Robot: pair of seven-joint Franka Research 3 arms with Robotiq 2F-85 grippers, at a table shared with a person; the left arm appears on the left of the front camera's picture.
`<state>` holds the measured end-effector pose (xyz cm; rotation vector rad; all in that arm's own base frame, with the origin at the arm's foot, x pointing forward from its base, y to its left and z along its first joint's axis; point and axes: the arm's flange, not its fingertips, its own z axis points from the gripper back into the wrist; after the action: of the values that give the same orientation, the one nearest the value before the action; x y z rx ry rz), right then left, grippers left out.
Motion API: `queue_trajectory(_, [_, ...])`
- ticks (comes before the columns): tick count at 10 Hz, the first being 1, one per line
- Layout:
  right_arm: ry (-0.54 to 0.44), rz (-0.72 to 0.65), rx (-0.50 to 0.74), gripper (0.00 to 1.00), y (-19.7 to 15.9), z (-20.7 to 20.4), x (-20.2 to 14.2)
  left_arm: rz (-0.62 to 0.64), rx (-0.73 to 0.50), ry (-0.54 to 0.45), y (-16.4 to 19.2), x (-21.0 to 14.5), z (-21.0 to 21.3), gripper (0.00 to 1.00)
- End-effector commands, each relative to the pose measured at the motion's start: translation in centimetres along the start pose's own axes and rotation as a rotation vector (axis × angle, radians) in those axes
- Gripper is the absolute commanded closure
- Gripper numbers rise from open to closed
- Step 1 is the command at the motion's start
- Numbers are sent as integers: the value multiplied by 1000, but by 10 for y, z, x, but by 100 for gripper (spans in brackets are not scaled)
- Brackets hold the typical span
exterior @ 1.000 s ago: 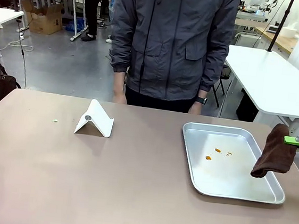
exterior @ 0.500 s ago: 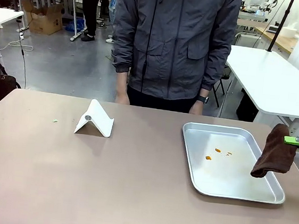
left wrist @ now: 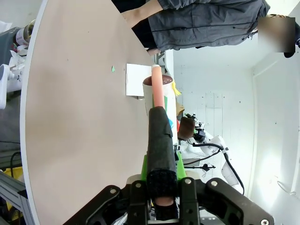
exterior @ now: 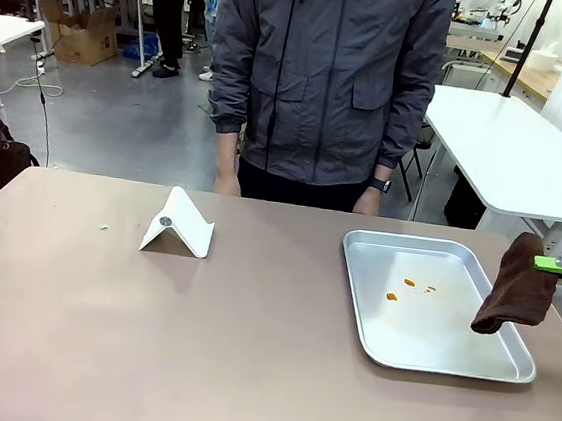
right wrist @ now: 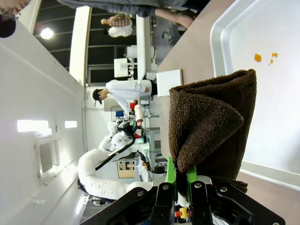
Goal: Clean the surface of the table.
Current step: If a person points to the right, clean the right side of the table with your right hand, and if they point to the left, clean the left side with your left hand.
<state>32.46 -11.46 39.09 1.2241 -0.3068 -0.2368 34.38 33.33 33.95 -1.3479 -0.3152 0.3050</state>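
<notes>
At the far left, the left gripper [left wrist: 162, 169] is clamped tight on a black-wrapped tool [left wrist: 159, 133] with a pink end. What the tool is, I cannot tell. It hovers off the left edge of the worktop [exterior: 246, 348], which spreads wide from left to right under both arms.

A small green scrap [exterior: 103, 227] lies on the left part of the worktop. A white folded stand [exterior: 181, 225] sits near it to the right. Further right is a metal tray [exterior: 429, 332] with a few orange crumbs [exterior: 393, 297] in it.

At the right edge, the right gripper [right wrist: 179, 174] is closed on a brown cloth [exterior: 516, 286]. The cloth hangs over the tray's right rim, clear of the worktop.

The wiping likely turns on one relation. The bare surface and the scrap lie to the left of the cloth, past the tray and stand, well apart from it. The left arm is much nearer the scrap. The right gripper would have to carry the cloth leftward along the worktop's long axis and lower it.
</notes>
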Motion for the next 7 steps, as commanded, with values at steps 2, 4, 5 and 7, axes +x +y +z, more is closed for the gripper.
queue_trajectory(2, [-4, -16, 14, 100, 7, 2, 0, -19, 63, 94, -11, 30, -42, 78])
queue_trajectory(4, [-4, -16, 14, 100, 7, 2, 0, -48, 160, 117, -10, 48, -79, 78])
queue_trajectory(5, [-4, -16, 14, 100, 7, 2, 0, -53, 192, 149, -6, 56, -95, 78])
queue_trajectory(7, [-4, -16, 14, 100, 7, 2, 0, -13, 235, 203, 5, 70, -126, 78])
